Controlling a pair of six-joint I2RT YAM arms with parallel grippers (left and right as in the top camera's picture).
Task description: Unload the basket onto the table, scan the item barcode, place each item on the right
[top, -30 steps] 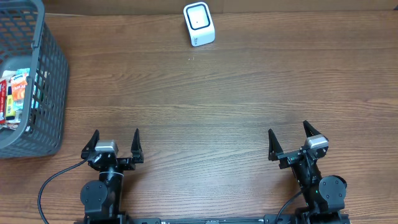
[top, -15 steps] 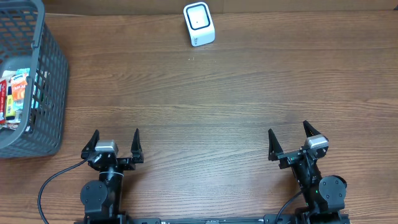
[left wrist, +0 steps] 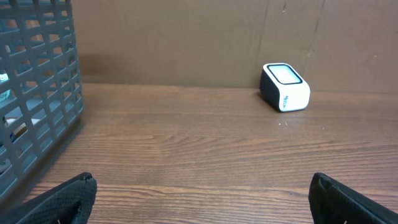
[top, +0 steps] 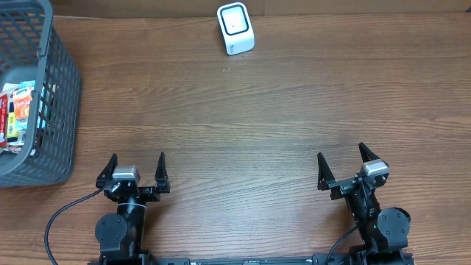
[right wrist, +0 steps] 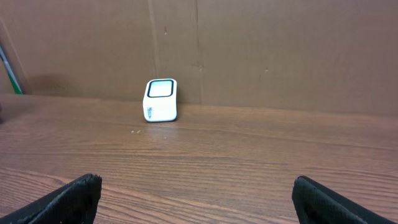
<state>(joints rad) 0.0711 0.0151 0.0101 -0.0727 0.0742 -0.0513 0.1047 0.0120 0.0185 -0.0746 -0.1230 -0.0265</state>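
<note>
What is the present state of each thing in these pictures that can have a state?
Left hand: open, empty.
Right hand: open, empty.
Grey plastic mesh basket: upright, holding packaged items.
White box-shaped scanner: standing, untouched, no item near it.

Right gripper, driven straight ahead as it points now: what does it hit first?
Probably nothing until the cardboard wall at the back: the open right gripper faces bare table, and the white scanner sits left of its line. Depth is hard to judge.
</note>
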